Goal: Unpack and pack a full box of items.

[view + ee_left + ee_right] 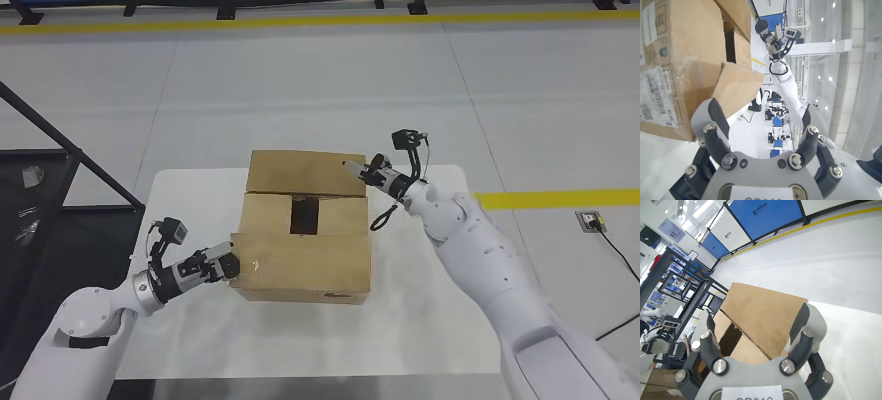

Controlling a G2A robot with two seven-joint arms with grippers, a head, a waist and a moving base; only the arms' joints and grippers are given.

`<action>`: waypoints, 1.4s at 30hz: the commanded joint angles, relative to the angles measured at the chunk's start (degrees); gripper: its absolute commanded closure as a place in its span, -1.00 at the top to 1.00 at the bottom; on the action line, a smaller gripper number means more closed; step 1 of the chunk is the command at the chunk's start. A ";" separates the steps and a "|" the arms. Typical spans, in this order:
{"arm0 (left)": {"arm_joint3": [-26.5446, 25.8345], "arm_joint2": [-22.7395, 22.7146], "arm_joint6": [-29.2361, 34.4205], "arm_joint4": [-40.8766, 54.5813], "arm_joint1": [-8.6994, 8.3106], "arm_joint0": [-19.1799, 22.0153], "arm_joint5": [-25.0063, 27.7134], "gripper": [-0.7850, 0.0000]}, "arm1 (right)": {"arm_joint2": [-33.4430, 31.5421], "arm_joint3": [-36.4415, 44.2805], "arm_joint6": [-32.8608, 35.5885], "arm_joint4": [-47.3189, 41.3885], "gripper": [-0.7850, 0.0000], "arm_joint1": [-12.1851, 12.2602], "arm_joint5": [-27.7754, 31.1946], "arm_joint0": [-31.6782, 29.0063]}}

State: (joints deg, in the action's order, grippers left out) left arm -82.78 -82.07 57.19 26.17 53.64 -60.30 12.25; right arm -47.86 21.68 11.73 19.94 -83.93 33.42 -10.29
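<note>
The cardboard box [305,225] sits mid-way across the table [420,320] between my spread-open grippers, my left gripper [225,265] just beside the near flap's [300,262] left end, my right gripper [358,170] at the far right corner.

- Box [696,37]: on its side a white barcode label [655,100] under clear film, its lines too small to read, beside a white label [648,24] with a line of characters and printed handling symbols [663,52].
- Left gripper [761,110] and right gripper [756,311]: base sticker [762,195] and twin sticker [753,393] carry dark characters, cut off.
- Wall panels [762,217]: a logo and a word, perhaps a company's.
</note>
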 commanded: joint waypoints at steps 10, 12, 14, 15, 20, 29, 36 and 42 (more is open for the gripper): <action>0.41 1.98 -1.40 -2.13 0.32 1.41 -0.30 1.00 | -0.94 -5.84 6.23 -5.93 1.00 -1.91 2.09 1.28; 0.41 1.98 -1.40 -2.13 0.32 1.41 -0.30 1.00 | -0.94 -5.84 6.23 -5.93 1.00 -1.91 2.09 1.28; 0.41 1.98 -1.40 -2.13 0.32 1.41 -0.30 1.00 | -0.94 -5.84 6.23 -5.93 1.00 -1.91 2.09 1.28; 0.41 1.98 -1.40 -2.13 0.32 1.41 -0.30 1.00 | -0.94 -5.84 6.23 -5.93 1.00 -1.91 2.09 1.28; 0.41 1.98 -1.40 -2.13 0.32 1.41 -0.30 1.00 | -0.94 -5.84 6.23 -5.93 1.00 -1.91 2.09 1.28; 0.82 3.45 -1.91 -2.57 0.69 3.55 -0.52 1.00 | -0.94 -5.84 6.23 -5.93 1.00 -1.91 2.09 1.28; 0.99 3.94 -1.68 -2.57 0.82 4.08 -0.34 1.00 | -1.08 0.21 5.89 -4.77 1.00 -1.83 -4.10 -1.64; 1.35 3.75 -1.53 -2.20 0.84 3.89 0.11 1.00 | -2.38 1.87 6.26 -6.33 1.00 -1.84 -6.13 -2.47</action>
State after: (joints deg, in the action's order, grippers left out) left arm -81.43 -78.24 55.60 23.91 54.49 -56.30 12.23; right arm -49.91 23.44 17.98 14.12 -85.80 26.86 -12.67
